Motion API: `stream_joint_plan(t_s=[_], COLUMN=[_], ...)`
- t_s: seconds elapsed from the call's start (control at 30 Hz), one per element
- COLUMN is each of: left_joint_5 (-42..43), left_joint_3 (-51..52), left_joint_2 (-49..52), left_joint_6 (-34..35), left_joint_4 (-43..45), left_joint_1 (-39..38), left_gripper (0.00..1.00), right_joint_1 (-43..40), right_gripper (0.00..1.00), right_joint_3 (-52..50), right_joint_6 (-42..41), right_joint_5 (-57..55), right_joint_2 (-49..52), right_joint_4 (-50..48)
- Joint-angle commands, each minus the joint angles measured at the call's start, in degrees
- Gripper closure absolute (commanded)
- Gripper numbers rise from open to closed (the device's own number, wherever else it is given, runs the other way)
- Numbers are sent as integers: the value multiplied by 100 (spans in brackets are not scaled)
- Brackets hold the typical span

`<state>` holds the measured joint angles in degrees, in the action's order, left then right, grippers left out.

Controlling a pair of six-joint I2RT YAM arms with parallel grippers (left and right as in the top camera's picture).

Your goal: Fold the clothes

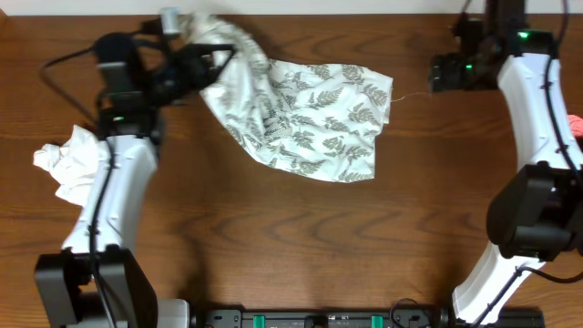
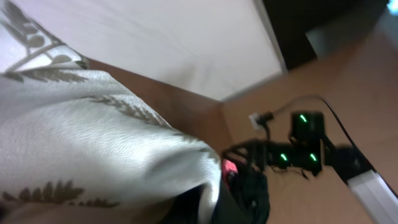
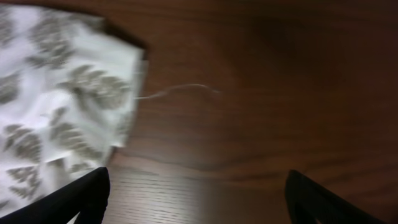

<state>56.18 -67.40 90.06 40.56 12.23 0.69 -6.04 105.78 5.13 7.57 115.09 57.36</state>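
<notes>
Left of the wide right gripper [image 3: 198, 177] lies the fern garment [image 1: 310, 109], pinched by left gripper [image 1: 217, 62]

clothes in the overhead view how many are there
2: fern-print garment mid-table toward the far side; crumpled white garment on the left. More may be hidden.

The overhead camera looks straight down on the whole worktop [image 1: 291, 246], with both arm bases along one long side. The left wrist camera sits tilted, right up against the fern-print cloth [image 2: 93, 143], and looks past it across the wood to the right arm [image 2: 370, 186] on the far side. The right wrist camera faces down at the wood from close by, framed by the tips of the right gripper [image 3: 202, 199]. It shares the cloth's edge and a loose thread [image 3: 180, 90] with the overhead view.
</notes>
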Motion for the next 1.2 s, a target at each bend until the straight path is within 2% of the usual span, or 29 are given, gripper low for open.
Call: stream_joint_plan(t_s=[0.0, 0.17, 0.3, 0.4, 0.57, 0.77, 0.8, 0.83, 0.9, 0.93, 0.97, 1.17], left_joint_5=[-876, -2817, -3724, -4516, -4684, -4601, -4465, -4354, -4162, -4175, -4234, -5165], left_joint_3=[-107, -107, -109, -111, -109, -210, -227, -229, -229, -229, -234, -350], left_joint_2=[-20, 254, 730, 1091, 1620, 1655, 1655, 1655, 1628, 1589, 1543, 846], left_joint_6=[-122, -1128, -1753, -1805, -1832, -1821, -1794, -1779, -1725, -1698, -1700, -1891], left_joint_4=[-245, -1344, -1102, -1023, -1025, -1003, -1003, -1005, -1121, -1239, -1349, -2234], left_joint_1=[-859, -2249, -3296, -3812, -4024, -4035, -4068, -4092, -4168, -4216, -4232, -4118], left_gripper=[94, 94, 94, 94, 94, 94, 92, 85, 69, 55, 49, 44], right_joint_1=[-188, -256, -212, -188, -177, -175, -175, -175, -175, -175, -175, -103], right_gripper=[13, 15, 16, 17, 17, 17, 17, 17, 17, 16, 16, 9], right_joint_3=[20, 20, 20, 20, 20, 20, 20, 20, 20, 20, 20, 17], right_joint_6=[-256, -258, -437, -448, -494, -494, -494, -494, -492, -492, -492, -439], right_joint_5=[249, 544, 791, 791, 800, 841, 841, 844, 855, 855, 855, 857], right_joint_2=[-251, -251, -251, -251, -251, -251, -251, -251, -251, -251, -251, -247], right_joint_4=[13, 24, 13, 33, 122, 138, 136, 136, 138, 142, 149, 181])
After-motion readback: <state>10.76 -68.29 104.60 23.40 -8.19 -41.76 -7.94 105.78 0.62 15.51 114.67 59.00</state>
